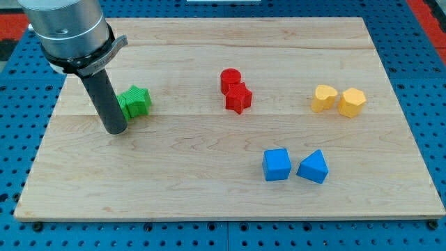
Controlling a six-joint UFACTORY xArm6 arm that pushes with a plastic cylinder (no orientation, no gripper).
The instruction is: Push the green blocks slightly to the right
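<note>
Two green blocks [135,102] sit close together at the view's left on the wooden board [209,195]; their shapes are hard to tell apart, one partly hidden behind the rod. My tip [116,130] rests on the board just left of and slightly below the green blocks, touching or nearly touching them. The dark rod rises from it to the grey arm at the view's top left.
A red cylinder [231,78] and a red star-like block [238,98] sit together at the centre top. Two yellow blocks [324,98] [352,102] sit at the right. A blue cube [277,164] and a blue wedge [313,167] sit at lower right.
</note>
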